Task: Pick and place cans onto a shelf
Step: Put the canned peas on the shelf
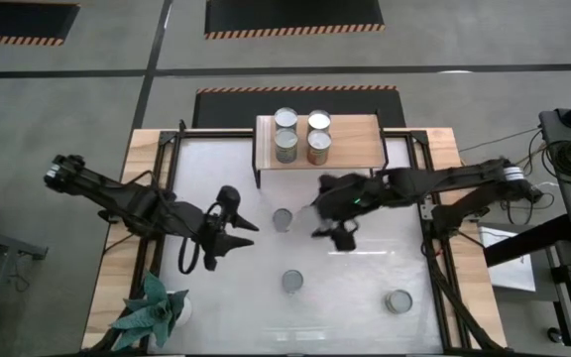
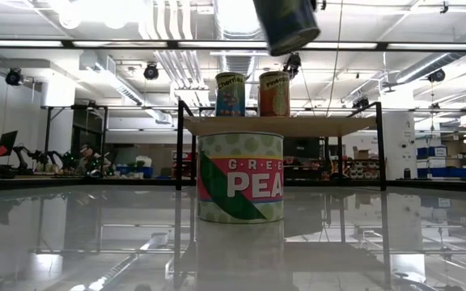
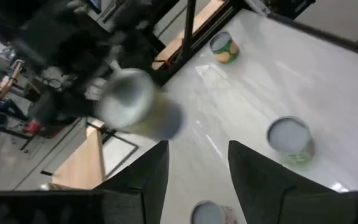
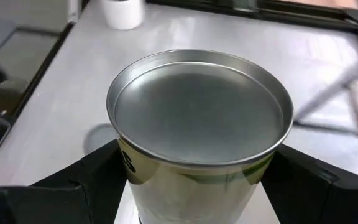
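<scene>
Silvery-topped can (image 4: pixel 199 134) pinched in the right claw (image 1: pixel 337 216), raised above the white desk (image 1: pixel 365 288) just before the shelf (image 1: pixel 355 139), left claw (image 1: pixel 234 230) spread and empty nearby, four cans (image 1: pixel 300 136) on the shelf beyond.

A teal spiky plant (image 1: pixel 150 312) is standing at the near left corner of the white tabletop (image 1: pixel 266 297), overlapping its wooden edge. Black mats with striped borders (image 1: pixel 292 18) are lying on the grey floor beyond the table. Cables and equipment (image 1: pixel 568 149) are sitting to the table's right.
</scene>
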